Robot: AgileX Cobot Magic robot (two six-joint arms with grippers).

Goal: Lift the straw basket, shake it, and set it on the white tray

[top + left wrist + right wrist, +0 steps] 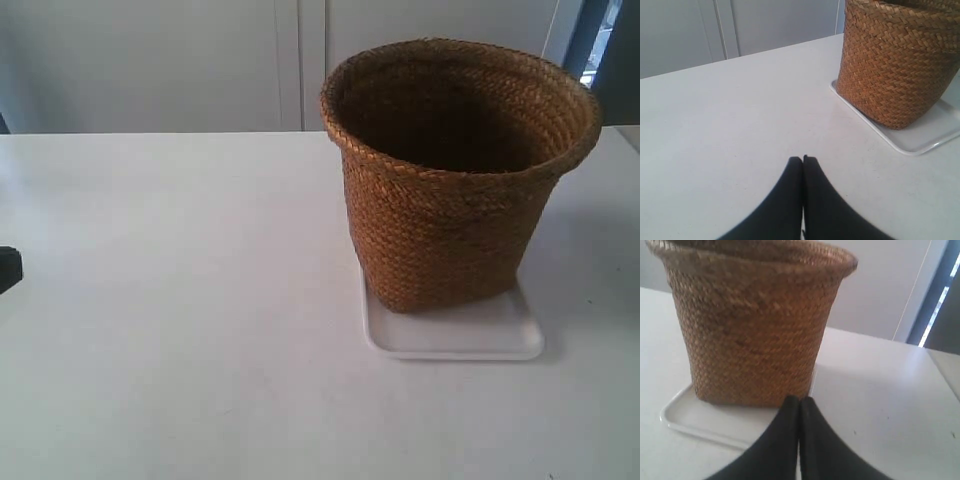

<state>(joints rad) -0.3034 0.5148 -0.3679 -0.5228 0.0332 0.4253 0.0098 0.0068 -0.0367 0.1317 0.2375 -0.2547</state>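
The brown woven straw basket [450,180] stands upright on the white tray [470,335], its inside dark. In the left wrist view the straw basket [897,60] rests on the white tray [935,137], well apart from my left gripper [803,159], which is shut with nothing in it. My right gripper [799,399] is shut and empty too, clear of the straw basket [752,330] and the white tray [705,422]. A dark bit of the arm at the exterior view's left [8,268] shows at the frame edge.
The basket and tray sit on a white table [180,300]. Pale cabinet doors [200,60] stand behind the table's far edge. A dark window strip [940,300] shows in the right wrist view beyond the table.
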